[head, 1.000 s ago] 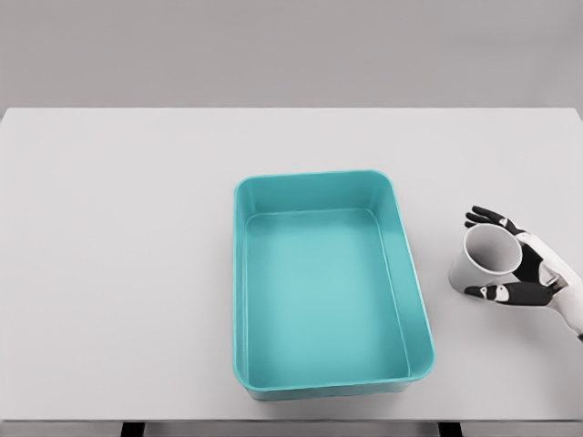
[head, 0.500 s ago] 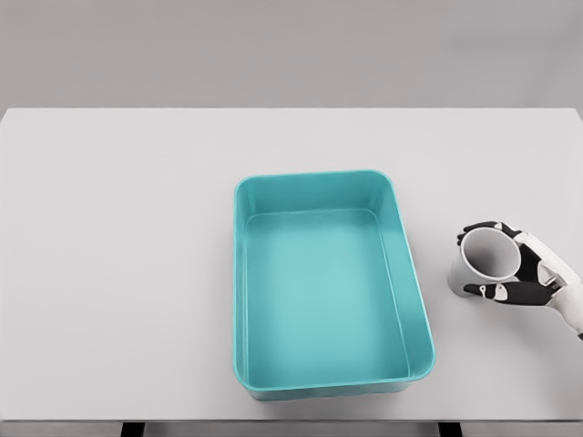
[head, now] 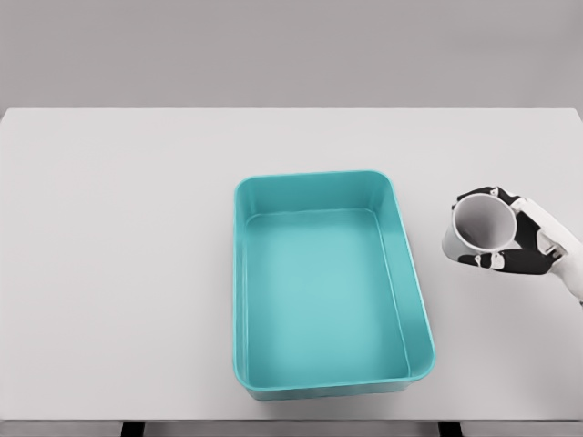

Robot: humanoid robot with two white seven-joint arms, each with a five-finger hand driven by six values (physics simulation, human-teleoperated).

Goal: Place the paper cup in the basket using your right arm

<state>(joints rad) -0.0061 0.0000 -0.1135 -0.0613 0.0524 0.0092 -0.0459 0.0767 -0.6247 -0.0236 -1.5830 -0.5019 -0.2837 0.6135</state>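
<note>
The right arm (head: 572,273) is cut off at the picture's right edge; fingers (head: 492,262) hide part of the paper cup (head: 475,229).

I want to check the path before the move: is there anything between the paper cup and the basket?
Nothing visible. The right hand grasps the paper cup just right of the teal basket. Only bare table lies between them; the basket's near wall is the sole thing to clear.

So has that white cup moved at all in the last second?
Yes. The cup, held in the right hand, now sits higher in the picture, level with the upper part of the teal basket instead of its middle.
</note>
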